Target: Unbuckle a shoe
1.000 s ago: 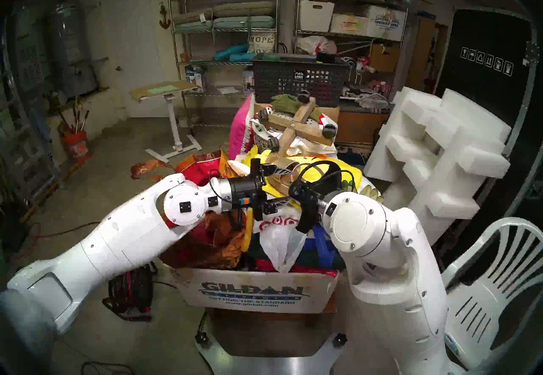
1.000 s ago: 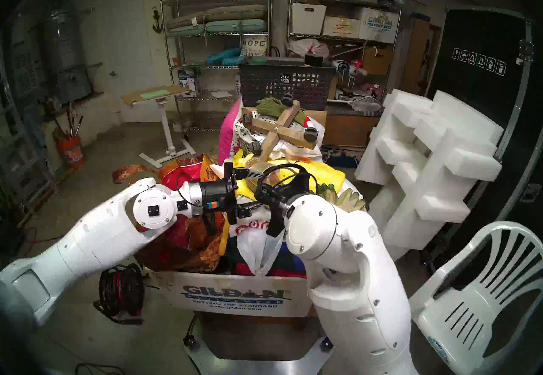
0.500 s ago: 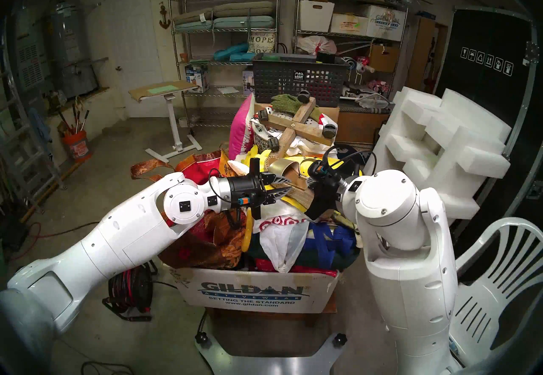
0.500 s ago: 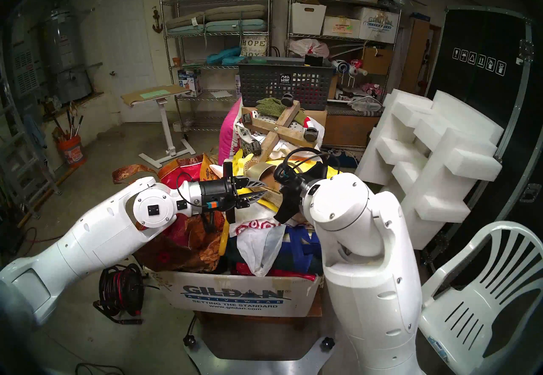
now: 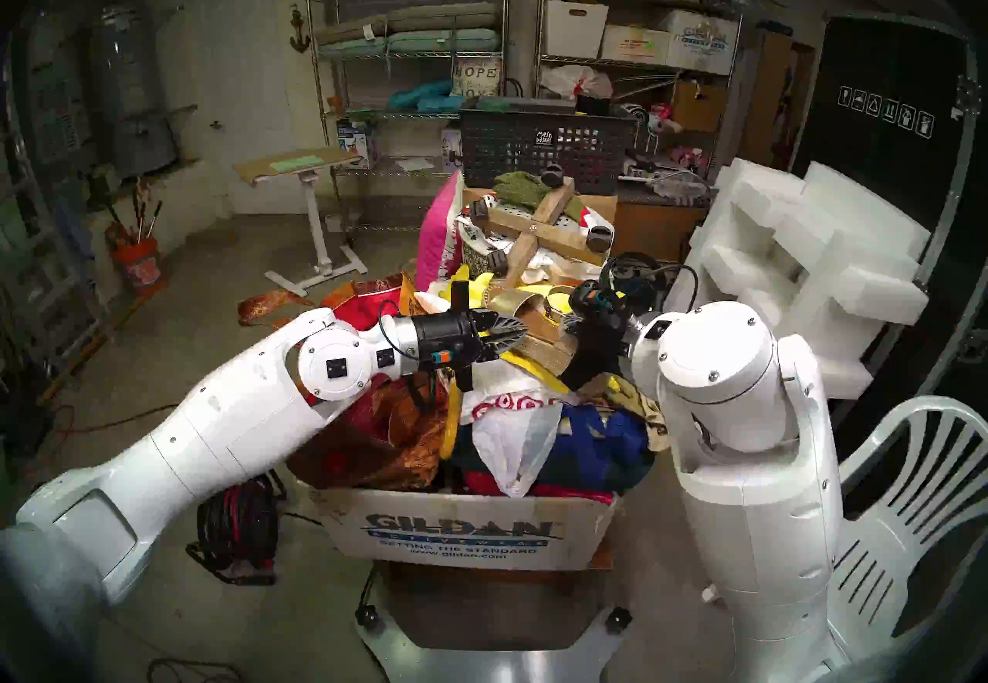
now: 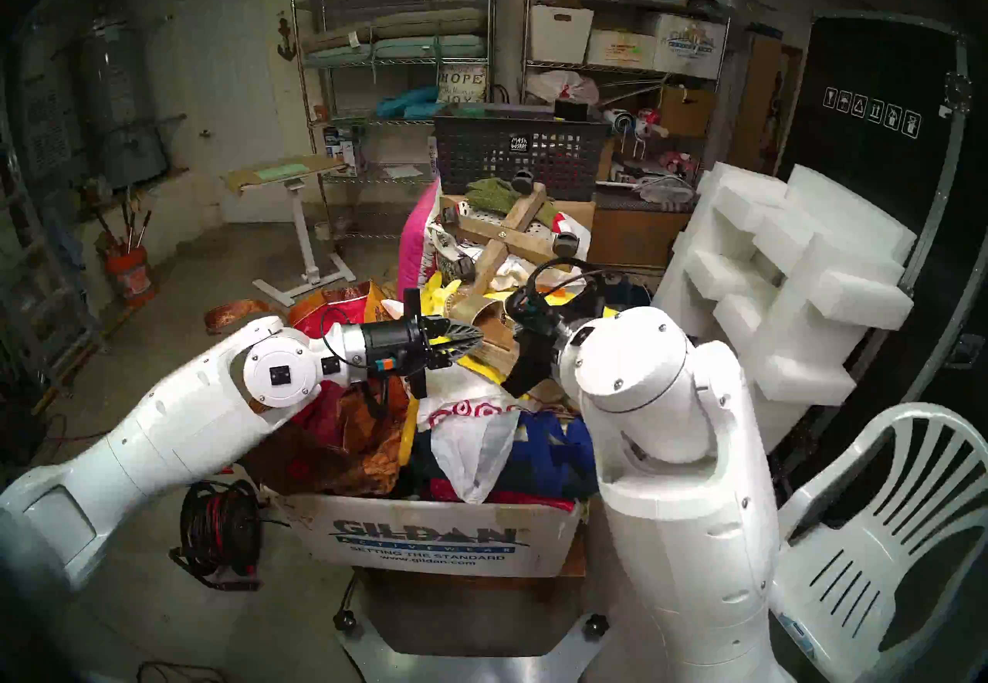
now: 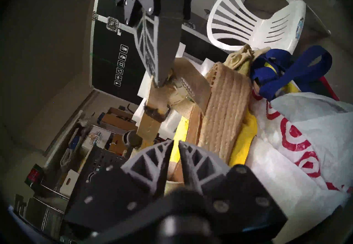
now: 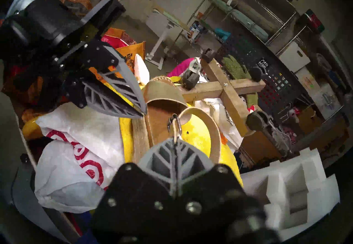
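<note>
The shoe (image 5: 537, 326) lies on top of the pile in the box, a sandal with a jute sole (image 7: 225, 104), brown footbed (image 8: 160, 123) and gold toe band (image 8: 162, 92). My right gripper (image 8: 174, 140) is shut on the thin gold ankle strap (image 8: 202, 119), and the small buckle (image 8: 174, 123) sits just past its tips. In the left wrist view the right gripper (image 7: 158, 83) pinches the strap above a keeper loop. My left gripper (image 5: 521, 333) comes in from the left, its fingers (image 8: 131, 92) nearly closed with nothing between them, the tips by the toe band.
The pile fills a Gildan cardboard box (image 5: 460, 532), with a white red-ringed bag (image 5: 508, 409) in front of the shoe. A wooden caster cross (image 5: 540, 232) and a mesh basket (image 5: 540, 147) stand behind. White foam (image 5: 802, 264) and a plastic chair (image 5: 909, 505) are on the right.
My left jaws have gone from about half open to nearly closed, with nothing between them. The right arm has swung to the right and back, still shut on the strap.
</note>
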Robot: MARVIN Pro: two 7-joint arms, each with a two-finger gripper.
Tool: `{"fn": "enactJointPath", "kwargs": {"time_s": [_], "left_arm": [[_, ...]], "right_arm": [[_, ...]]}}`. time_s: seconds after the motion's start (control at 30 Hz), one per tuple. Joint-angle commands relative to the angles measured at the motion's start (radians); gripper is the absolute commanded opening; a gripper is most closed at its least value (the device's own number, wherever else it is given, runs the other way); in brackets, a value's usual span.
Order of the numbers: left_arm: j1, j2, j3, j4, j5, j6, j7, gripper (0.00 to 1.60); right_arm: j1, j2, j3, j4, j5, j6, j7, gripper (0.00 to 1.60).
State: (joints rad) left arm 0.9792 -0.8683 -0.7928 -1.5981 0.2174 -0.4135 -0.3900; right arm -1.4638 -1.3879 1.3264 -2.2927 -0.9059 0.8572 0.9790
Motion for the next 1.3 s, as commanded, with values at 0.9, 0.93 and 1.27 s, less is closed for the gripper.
{"fn": "enactJointPath", "kwargs": {"time_s": [0.9, 0.93, 1.27], "left_arm": [[-0.061, -0.079, -0.003, 0.031, -0.028, -0.025, -0.049, 0.56], [-0.061, -0.079, -0.003, 0.031, -0.028, -0.027, -0.049, 0.55], [-0.056, -0.073, -0.004, 0.023, -0.03, -0.032, -0.047, 0.52]], "right_arm": [[0.016, 0.14, -0.069, -0.053, 0.188, 0.082, -0.006, 0.0], [0.016, 0.142, -0.074, -0.054, 0.192, 0.083, -0.01, 0.0], [0.049, 0.157, -0.11, -0.051, 0.219, 0.103, -0.058, 0.0]]}}
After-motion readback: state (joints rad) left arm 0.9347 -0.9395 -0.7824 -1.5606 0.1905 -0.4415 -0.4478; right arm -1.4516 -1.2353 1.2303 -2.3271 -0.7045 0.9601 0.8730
